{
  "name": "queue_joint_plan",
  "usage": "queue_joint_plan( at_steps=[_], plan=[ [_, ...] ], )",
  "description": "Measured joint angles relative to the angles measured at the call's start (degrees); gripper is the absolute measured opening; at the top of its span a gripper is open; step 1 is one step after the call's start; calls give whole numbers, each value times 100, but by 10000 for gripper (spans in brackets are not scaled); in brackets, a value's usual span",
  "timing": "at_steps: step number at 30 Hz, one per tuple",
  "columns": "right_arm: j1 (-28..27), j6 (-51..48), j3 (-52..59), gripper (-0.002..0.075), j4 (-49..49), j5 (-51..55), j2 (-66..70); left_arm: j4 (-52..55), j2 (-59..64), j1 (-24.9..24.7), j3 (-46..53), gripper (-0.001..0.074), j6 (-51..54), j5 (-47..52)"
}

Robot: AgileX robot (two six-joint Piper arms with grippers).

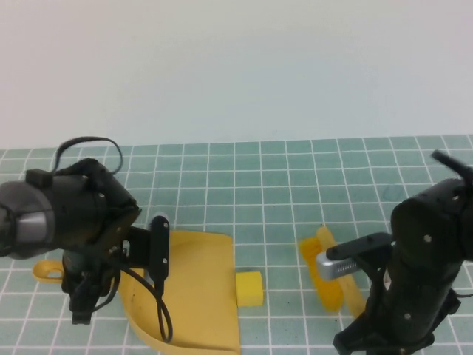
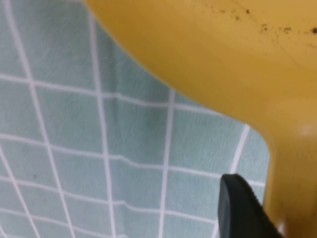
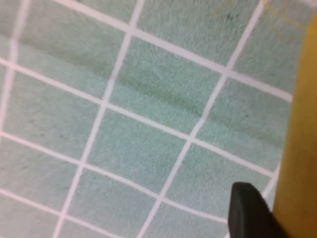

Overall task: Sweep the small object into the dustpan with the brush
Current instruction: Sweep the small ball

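The small yellow cube-like block [image 1: 249, 288] sits on the bench [image 1: 281, 185], a green cloth with a white grid, touching the open lip of the smooth yellow plastic dustpan [image 1: 196, 292]. To its right, apart from it, lies the yellow plastic brush [image 1: 329, 277], its bristle head toward the block.

The left end effector [image 1: 83, 299] hangs low over the dustpan's handle end; in the left wrist view one black finger [image 2: 242, 210] lies against the handle, but how far it is open cannot be told.

The right end effector [image 1: 380, 336] is low by the brush handle; one black finger [image 3: 252, 213] sits beside the yellow handle, and its opening cannot be told.
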Motion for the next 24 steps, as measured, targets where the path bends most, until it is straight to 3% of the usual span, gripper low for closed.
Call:
queue_joint_plan(
  at_steps=[7, 11, 17, 24],
  plan=[
    [0, -128, 0, 167, 271, -174, 381, 228, 55, -237, 0, 0, -166, -116],
    [58, -662, -131, 167, 1113, -162, 409, 203, 57, -260, 0, 0, -166, -159],
    [504, -1161, -727, 167, 2096, -93, 452, 170, 92, -260, 0, 0, -175, -164],
    [652, -1173, -1440, 167, 2300, 28, 452, 198, 103, -260, 0, 1, -398, -214]
  ],
)
